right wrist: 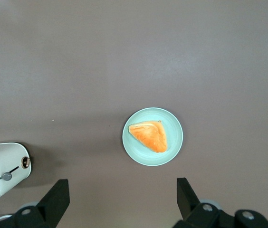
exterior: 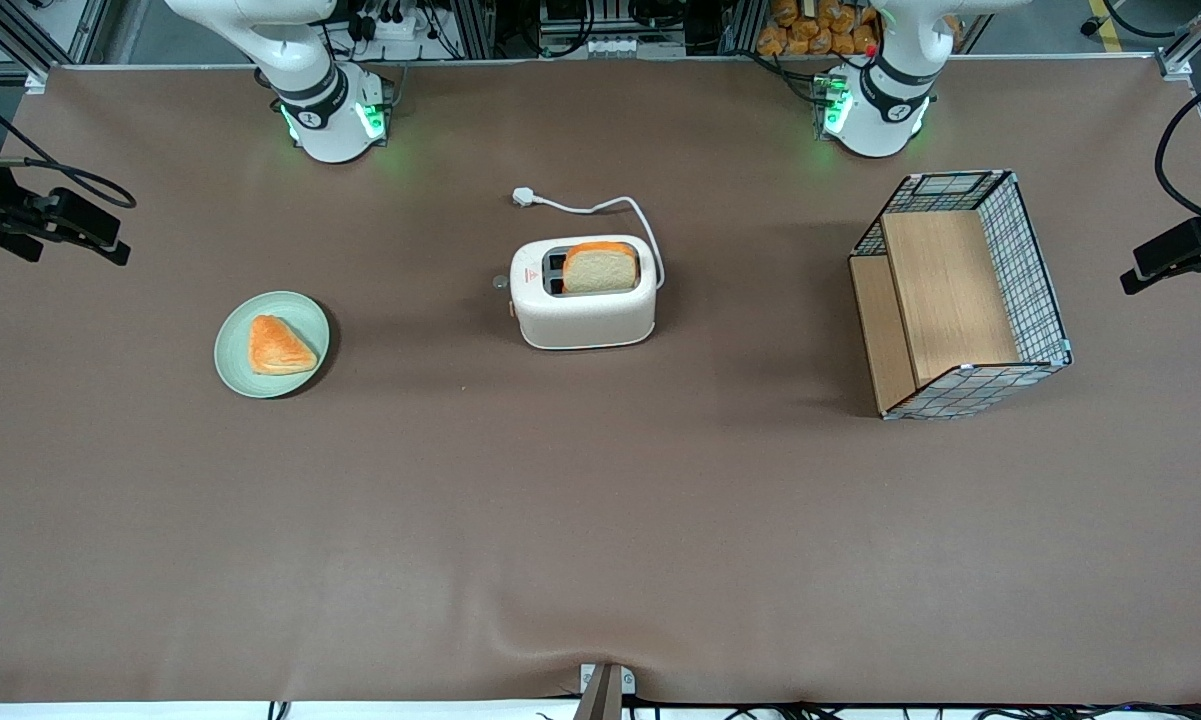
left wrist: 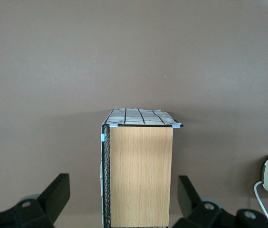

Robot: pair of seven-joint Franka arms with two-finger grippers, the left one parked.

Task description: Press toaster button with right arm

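No word, brand or number can be read anywhere here. The only sign is a small red mark on top of the toaster [exterior: 583,292], which stands near the middle of the table [exterior: 600,520]; it looks like a little triangle with a line or two of red print under it, too fine to make out. A sliver of the same red shows on the toaster's top in the right wrist view. The arm bases at the table's edge farthest from the front camera carry small dark markings, also unreadable. The gripper [right wrist: 123,202] hangs high above the table, fingers spread wide, bearing no lettering.
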